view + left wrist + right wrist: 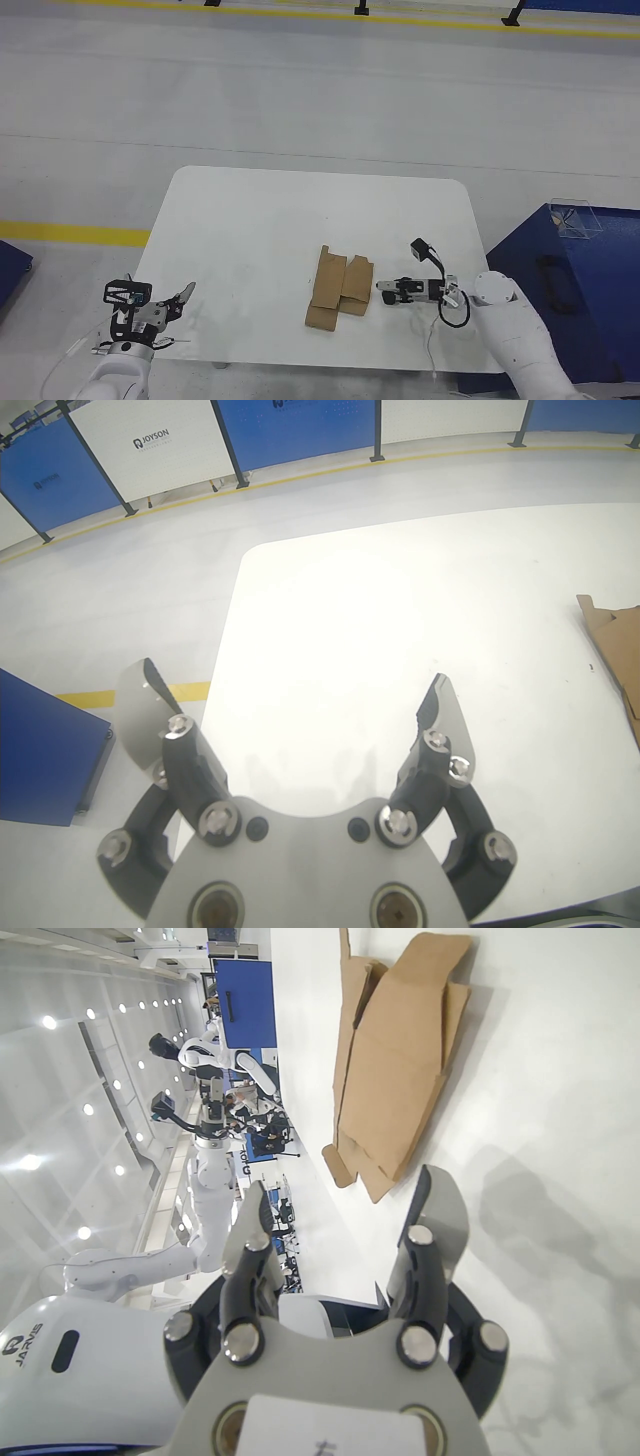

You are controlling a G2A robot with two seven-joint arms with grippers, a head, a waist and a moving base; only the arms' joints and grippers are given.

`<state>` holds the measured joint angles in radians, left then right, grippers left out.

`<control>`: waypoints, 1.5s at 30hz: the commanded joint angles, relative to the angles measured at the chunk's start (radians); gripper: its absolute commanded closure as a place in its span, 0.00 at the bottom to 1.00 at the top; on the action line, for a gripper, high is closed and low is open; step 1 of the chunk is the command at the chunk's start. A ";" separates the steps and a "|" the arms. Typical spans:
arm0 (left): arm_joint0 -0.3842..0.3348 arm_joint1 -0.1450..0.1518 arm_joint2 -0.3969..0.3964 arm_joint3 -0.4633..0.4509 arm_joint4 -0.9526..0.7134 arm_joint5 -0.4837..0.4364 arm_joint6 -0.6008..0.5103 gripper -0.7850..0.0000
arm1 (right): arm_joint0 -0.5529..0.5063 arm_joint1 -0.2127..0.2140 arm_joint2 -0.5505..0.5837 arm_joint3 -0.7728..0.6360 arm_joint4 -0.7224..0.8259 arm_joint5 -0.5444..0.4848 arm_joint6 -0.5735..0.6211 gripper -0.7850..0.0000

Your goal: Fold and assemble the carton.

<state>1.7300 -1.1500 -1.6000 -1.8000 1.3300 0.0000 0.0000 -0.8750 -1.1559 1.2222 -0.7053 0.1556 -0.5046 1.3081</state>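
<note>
A flat brown carton point(338, 287) lies unfolded on the white table point(250, 230), near its front edge and right of the middle. It also appears as the carton point(395, 1063) in the right wrist view and at the edge as the carton point(617, 640) in the left wrist view. My right gripper point(381, 291) sits low over the table just right of the carton, open with nothing between its fingers; up close it is the right gripper point(342, 1195). My left gripper point(183, 296) hovers at the table's front left corner, open and empty, its fingers point(440, 705) spread wide.
A blue cabinet point(565, 290) with a clear plastic box point(575, 215) on top stands right of the table. Another blue unit point(45, 750) sits on the floor left of the table. Yellow floor lines run past the left side.
</note>
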 commanded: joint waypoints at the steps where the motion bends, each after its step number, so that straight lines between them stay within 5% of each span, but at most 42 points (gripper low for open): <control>1: 0.000 0.000 0.000 0.000 0.000 0.000 0.000 0.00 | 0.015 -0.007 -0.022 0.025 -0.016 -0.008 -0.027 0.54; 13: 0.000 0.000 0.000 0.000 0.000 0.000 0.000 0.00 | 0.066 -0.054 -0.139 0.114 -0.129 -0.044 -0.247 0.47; 23: 0.000 0.000 0.000 0.000 0.000 0.000 0.000 0.00 | 0.116 -0.096 -0.197 0.209 -0.078 -0.071 -0.233 0.51; 25: 0.000 0.000 0.000 0.000 0.000 0.000 0.000 0.00 | 0.125 -0.103 -0.201 0.227 -0.060 -0.093 -0.228 0.63; 26: 0.000 0.000 0.000 0.000 0.000 0.000 0.000 0.00 | 0.127 -0.106 -0.202 0.236 -0.049 -0.110 -0.227 0.91; 27: 0.000 0.000 0.000 0.000 0.000 0.000 0.000 0.00 | 0.130 -0.108 -0.200 0.245 -0.036 -0.126 -0.226 1.00; 32: 0.000 0.000 0.000 0.000 0.000 0.000 0.000 0.00 | 0.141 -0.114 -0.191 0.269 0.028 -0.190 -0.183 1.00; 38: 0.000 0.000 0.000 0.000 0.000 0.000 0.000 0.00 | 0.090 -0.084 -0.204 0.085 0.084 -0.246 -0.238 1.00; 45: 0.000 0.000 0.000 0.000 0.000 0.000 0.000 0.00 | 0.011 0.019 -0.094 -0.427 0.335 -0.059 -0.051 1.00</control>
<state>1.7300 -1.1500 -1.6000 -1.8000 1.3300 0.0000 0.0000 -0.8487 -1.1543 1.1004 -1.0197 0.4554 -0.6013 1.2192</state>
